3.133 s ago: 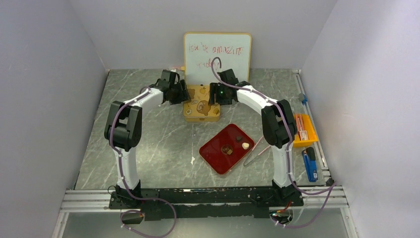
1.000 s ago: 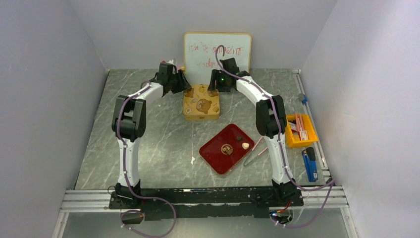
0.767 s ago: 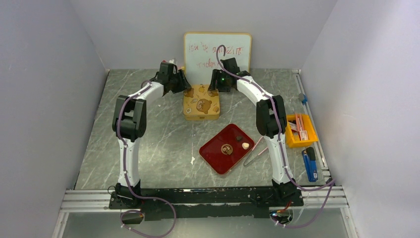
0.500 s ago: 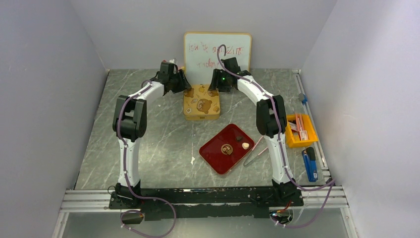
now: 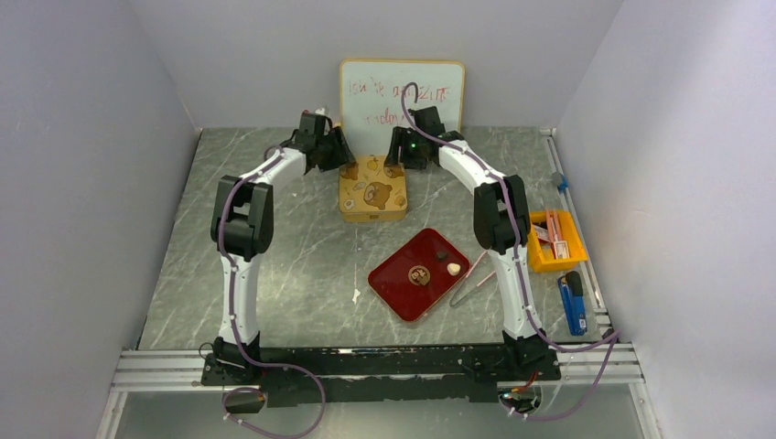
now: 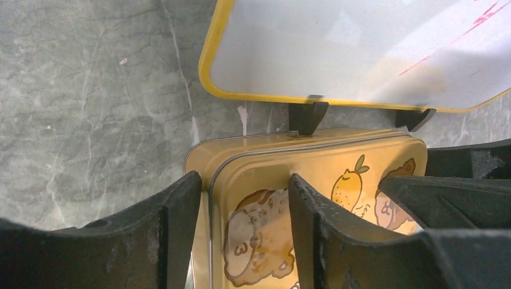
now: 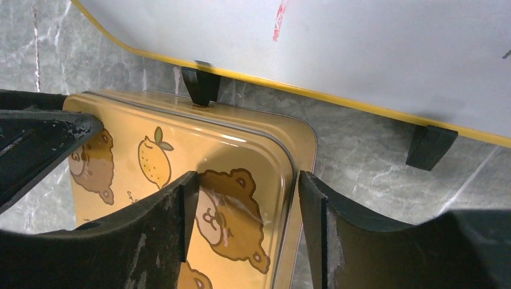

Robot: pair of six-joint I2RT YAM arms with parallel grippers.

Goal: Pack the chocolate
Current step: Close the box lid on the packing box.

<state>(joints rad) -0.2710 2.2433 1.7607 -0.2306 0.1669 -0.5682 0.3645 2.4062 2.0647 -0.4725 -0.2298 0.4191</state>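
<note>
Left gripper is held open astride the 11 o'clock corner of the tin: one finger is set outside the tin's wall and the other over the lid. Right gripper is likewise held open, astride the 1 o'clock corner, with one finger over a printed bear and the other off the tin's edge. Whether the fingers touch the lid cannot be told.

The chocolate is found on a red tray near the middle of the table, at 5 o'clock from the tin and well apart from it. Three pieces are counted: a mid-brown piece at the tray's centre, a dark piece at 1 o'clock of it, and a cream piece at 3 o'clock of it. The tin is covered by its yellow lid, printed with bears and a lemon, and is placed at 12 o'clock on the table, just in front of a whiteboard stood on black feet. Pink tweezers are laid at 3 o'clock of the tray, just beside its edge. An orange bin and a blue tool are kept at the table's 3 o'clock edge.
</note>
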